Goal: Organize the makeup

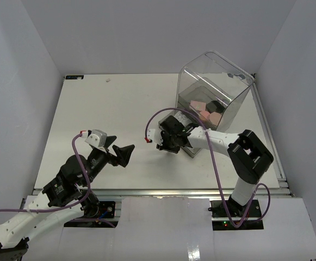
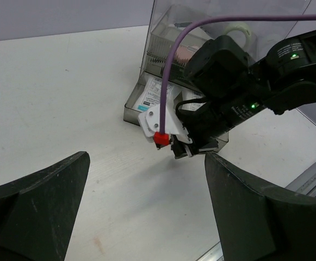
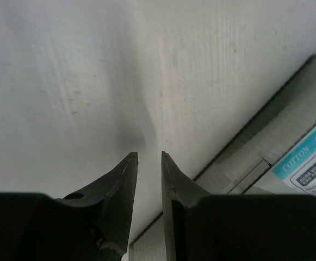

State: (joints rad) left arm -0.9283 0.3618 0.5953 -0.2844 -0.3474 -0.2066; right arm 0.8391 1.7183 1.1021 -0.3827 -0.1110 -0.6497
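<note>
The clear plastic box (image 1: 217,81) stands at the back right, with pink sponge blocks (image 1: 203,112) and a black item (image 1: 215,105) inside. Its drawer (image 2: 131,111) is pulled out and holds white printed packets (image 2: 153,97); one reading "COTTON" shows in the right wrist view (image 3: 309,159). My right gripper (image 1: 165,145) hangs low at the drawer's front edge (image 3: 239,163). Its jaws (image 3: 149,155) are almost together, with nothing seen between the tips. My left gripper (image 1: 126,154) is wide open and empty, left of the right gripper, and it faces the right gripper (image 2: 187,148).
The white table (image 1: 103,114) runs to a metal rail (image 1: 163,191) at the near edge. Grey walls close in the left, back and right. A purple cable (image 2: 171,70) loops over the right wrist. A small white scrap (image 1: 108,79) lies at the far edge.
</note>
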